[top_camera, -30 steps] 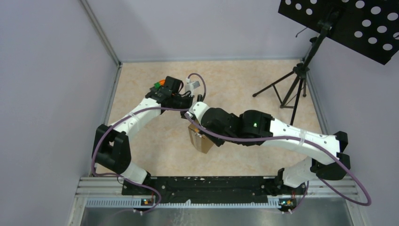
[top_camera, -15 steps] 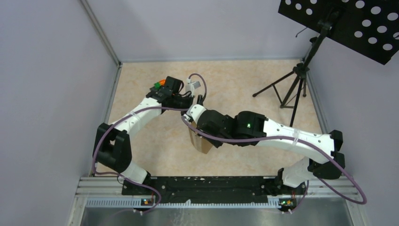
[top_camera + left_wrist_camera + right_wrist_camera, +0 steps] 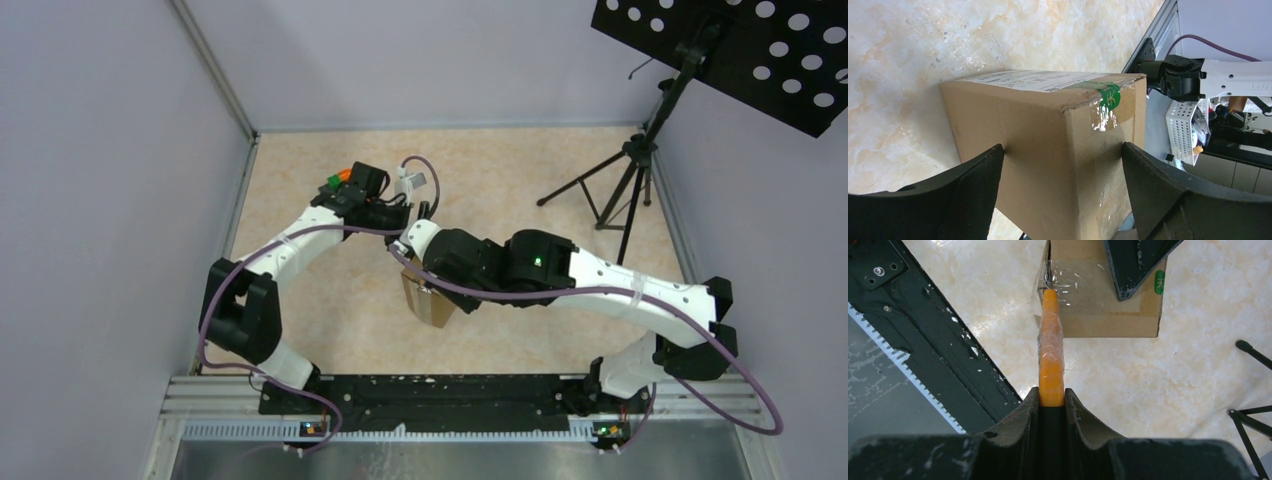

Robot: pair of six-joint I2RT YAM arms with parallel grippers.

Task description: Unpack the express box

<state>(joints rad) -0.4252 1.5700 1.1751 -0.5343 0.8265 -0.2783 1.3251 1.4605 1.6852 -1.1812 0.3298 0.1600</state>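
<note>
The express box [image 3: 1048, 130], brown cardboard with a white label and green and clear tape, is held above the marbled floor between my left gripper's [image 3: 1060, 150] black fingers [image 3: 973, 185], which press its two sides. In the top view the box [image 3: 432, 305] is half hidden under the right arm. My right gripper [image 3: 1051, 392] is shut on an orange tool [image 3: 1050, 355] wrapped in clear film. The tool's tip touches the clear tape at the box's edge [image 3: 1098, 315]. A left finger [image 3: 1133, 265] rests on the box top in the right wrist view.
A black tripod stand [image 3: 620, 190] with a perforated black panel [image 3: 740, 50] stands at the back right. The black base rail [image 3: 430, 395] runs along the near edge. Grey walls close in the left, back and right sides.
The right arm slid a little to the left with the orange tool, then came back. The box and the left gripper have stayed in place.
</note>
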